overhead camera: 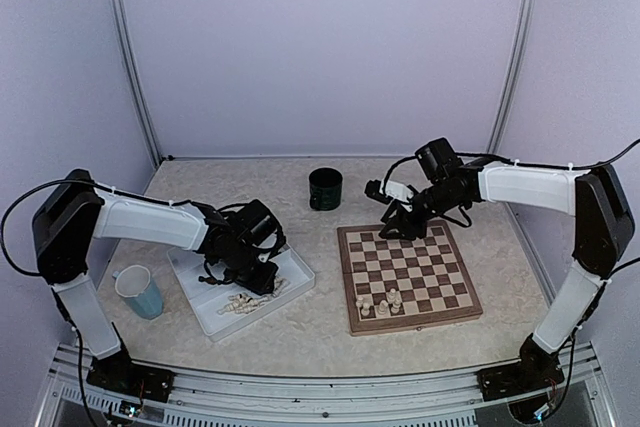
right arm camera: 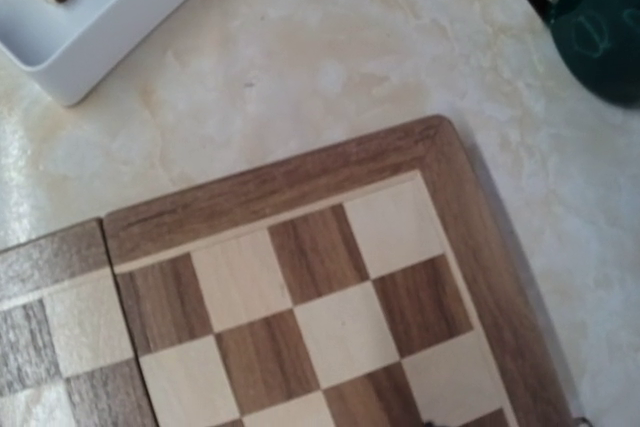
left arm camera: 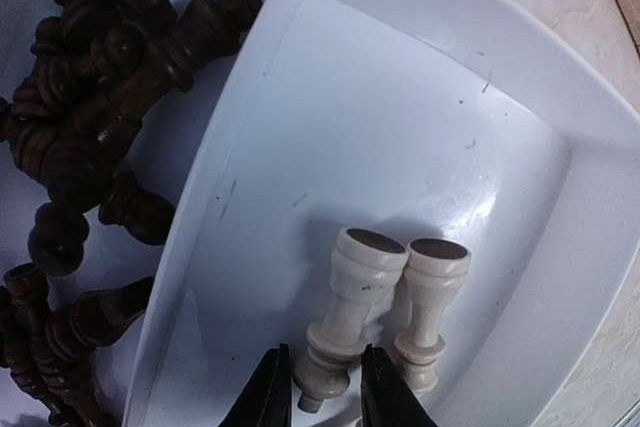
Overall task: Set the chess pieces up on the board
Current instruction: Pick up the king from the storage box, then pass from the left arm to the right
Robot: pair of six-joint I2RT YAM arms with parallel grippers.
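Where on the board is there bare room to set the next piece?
The board is bare except a few cream pieces bunched on its near-left squares; the far corner toward the green mug is free. The tray is crowded.

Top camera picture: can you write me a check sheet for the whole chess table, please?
Surface: marbled beige table, no spills seen.
Job's things: board with few cream pieces at its near edge; dark pieces heaped in the white tray.
Clutter: pale blue cup, dark green mug.
End effectors: left end effector straddles a cream piece in the tray, grip unclear; right end effector hovers above the board's far edge, jaws unclear.
Cables: left arm's black cable, right arm's black cable.
Surroundings: pale walls, metal frame posts.
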